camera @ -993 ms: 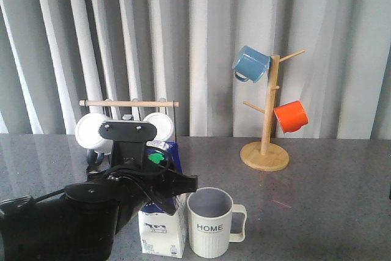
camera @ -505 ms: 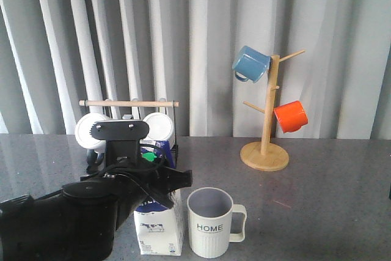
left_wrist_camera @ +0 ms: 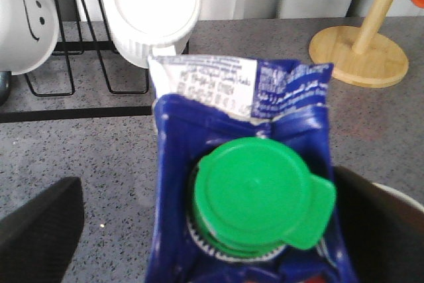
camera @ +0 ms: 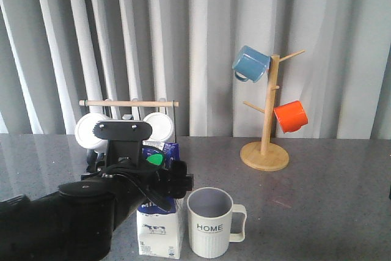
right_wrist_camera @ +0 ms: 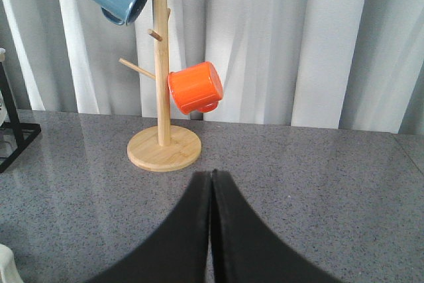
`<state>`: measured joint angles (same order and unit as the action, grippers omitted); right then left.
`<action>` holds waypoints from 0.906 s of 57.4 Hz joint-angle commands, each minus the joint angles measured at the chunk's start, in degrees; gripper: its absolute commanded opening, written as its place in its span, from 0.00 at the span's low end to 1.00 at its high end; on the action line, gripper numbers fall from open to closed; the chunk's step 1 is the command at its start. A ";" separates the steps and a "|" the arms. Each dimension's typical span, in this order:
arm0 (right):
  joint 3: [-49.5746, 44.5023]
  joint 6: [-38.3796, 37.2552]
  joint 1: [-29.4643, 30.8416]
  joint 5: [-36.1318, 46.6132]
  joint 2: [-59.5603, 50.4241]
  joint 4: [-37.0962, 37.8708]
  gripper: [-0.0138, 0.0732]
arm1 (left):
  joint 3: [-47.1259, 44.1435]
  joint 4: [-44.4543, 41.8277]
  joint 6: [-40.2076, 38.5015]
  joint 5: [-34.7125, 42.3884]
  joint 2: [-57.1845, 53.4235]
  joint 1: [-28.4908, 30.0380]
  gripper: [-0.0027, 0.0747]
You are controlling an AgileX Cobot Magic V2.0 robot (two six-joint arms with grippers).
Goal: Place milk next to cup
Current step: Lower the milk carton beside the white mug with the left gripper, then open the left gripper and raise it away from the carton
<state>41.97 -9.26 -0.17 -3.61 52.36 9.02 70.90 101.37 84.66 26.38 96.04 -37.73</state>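
Where the left gripper is seen from its wrist camera, two dark fingers are shown on either side of the milk, one at each flank of the blue upper part; whether the pads press the carton or have just let go cannot be told. Between them the green cap is seen end-on, but the carton's long axis is judged upright and across the camera's gaze. In the front view the milk is shown standing on the table, just beside the cup on its left, the handle turned away to the right; contact between the two cannot be confirmed. The left arm is clearly the nearer. The right gripper is seen pressed together, empty, facing the mug tree.
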 commanded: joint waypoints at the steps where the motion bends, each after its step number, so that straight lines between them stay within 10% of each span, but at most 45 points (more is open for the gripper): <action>1: 1.97 0.17 0.36 3.95 -0.56 0.15 0.15 | 1.45 -1.59 0.21 -0.83 -5.16 -0.20 0.95; 15: 1.97 0.17 0.36 3.95 -0.56 0.15 0.15 | 1.45 -4.19 0.15 -1.95 -13.12 -0.20 0.74; 26: 1.97 0.17 0.36 3.95 -0.56 0.15 0.15 | 1.45 -4.06 -0.36 -1.87 -19.96 -0.20 0.02; 52: 1.97 0.17 0.36 3.95 -0.56 0.15 0.15 | 1.51 -4.04 -0.86 -2.60 -22.67 -0.20 0.03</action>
<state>41.97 -9.26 -0.17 -3.61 52.36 9.02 70.90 99.65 84.26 27.89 75.13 -37.73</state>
